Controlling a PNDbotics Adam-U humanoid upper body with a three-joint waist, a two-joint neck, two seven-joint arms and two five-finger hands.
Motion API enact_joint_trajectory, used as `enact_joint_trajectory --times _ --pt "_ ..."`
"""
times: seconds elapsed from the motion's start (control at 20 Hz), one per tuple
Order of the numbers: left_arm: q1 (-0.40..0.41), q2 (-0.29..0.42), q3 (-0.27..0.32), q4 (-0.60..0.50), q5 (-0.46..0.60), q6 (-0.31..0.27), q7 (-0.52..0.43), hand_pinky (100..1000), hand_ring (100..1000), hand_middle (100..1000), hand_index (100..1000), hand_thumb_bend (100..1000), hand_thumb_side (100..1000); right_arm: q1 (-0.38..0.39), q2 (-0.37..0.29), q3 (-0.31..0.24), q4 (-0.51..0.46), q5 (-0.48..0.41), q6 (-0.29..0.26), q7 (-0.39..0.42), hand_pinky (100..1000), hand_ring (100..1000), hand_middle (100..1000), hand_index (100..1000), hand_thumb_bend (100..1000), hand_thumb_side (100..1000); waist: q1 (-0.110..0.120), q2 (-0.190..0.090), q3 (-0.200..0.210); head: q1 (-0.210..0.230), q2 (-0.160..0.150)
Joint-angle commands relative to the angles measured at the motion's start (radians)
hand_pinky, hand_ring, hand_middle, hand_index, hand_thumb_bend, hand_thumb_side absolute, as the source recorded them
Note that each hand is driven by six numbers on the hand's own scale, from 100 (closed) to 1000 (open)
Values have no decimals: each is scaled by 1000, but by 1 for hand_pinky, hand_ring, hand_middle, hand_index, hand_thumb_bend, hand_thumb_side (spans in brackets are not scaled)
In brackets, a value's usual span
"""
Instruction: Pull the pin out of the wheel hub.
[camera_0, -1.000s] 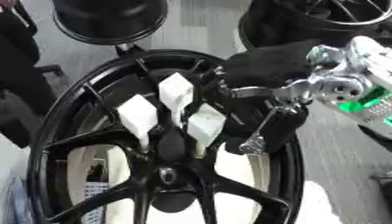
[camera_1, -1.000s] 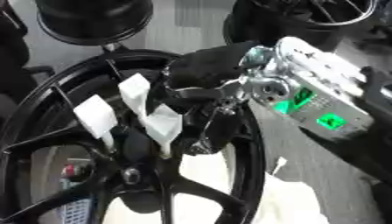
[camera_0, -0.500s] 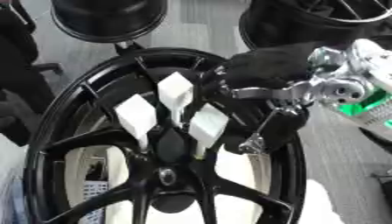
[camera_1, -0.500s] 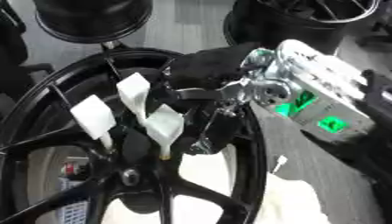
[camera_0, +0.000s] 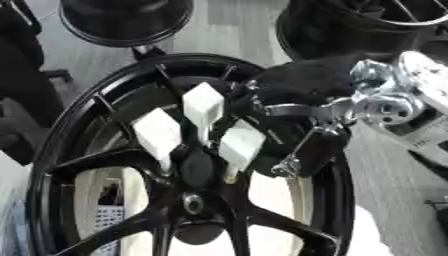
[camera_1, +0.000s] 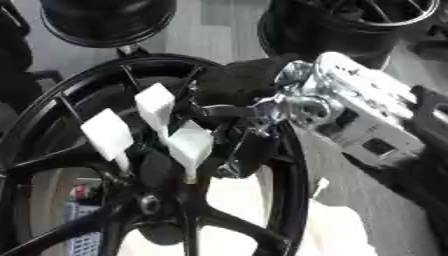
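A large black spoked wheel (camera_0: 52, 150) lies before me, its hub (camera_0: 197, 170) low in the middle. Three pins with white block heads stand up from the hub: a left pin (camera_0: 157, 132), a middle pin (camera_0: 203, 105) and a right pin (camera_0: 241, 142). My right hand (camera_0: 297, 82), black and dark against the wheel, reaches in from the right over the rim. It sits close to the right side of the middle pin and above the right pin. Its grip is hidden in the dark. The left hand does not show.
Two more black wheels stand at the far edge, one upper left (camera_0: 122, 20) and one upper right (camera_0: 367, 25). A dark shape (camera_0: 17, 75) fills the left edge. My silver wrist (camera_0: 385, 102) and pale forearm (camera_1: 367, 120) lie beyond the wheel's right rim.
The right hand stays by the pins, almost where it was. The wrist has turned slightly, and the green light on the forearm no longer shows. The pins have not moved.
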Motion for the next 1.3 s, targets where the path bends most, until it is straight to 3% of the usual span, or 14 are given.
enact_joint_trajectory --times 0.05,0.65,1.05,1.3 --pt "-7 7 1 -13 2 -1 -2 814 772 671 811 100 693 -9 -10 -16 0 3 2 -7 883 871 765 825 278 213 2 -15 2 1 -17" --pt "-8 5 1 -13 3 0 -4 816 772 673 811 100 696 -2 -3 -17 4 -4 16 -15 874 842 667 757 220 159 -1 -10 10 2 -18" --pt "-6 5 1 -11 3 1 -6 818 773 674 811 100 696 -5 -7 -21 -11 -41 42 -31 854 789 472 584 143 119 -5 -16 8 5 -16" --pt "-5 6 2 -11 4 2 -8 818 773 675 811 100 695 -15 -16 -21 -17 -78 56 -30 846 755 415 525 100 136 -8 -25 7 3 -17"
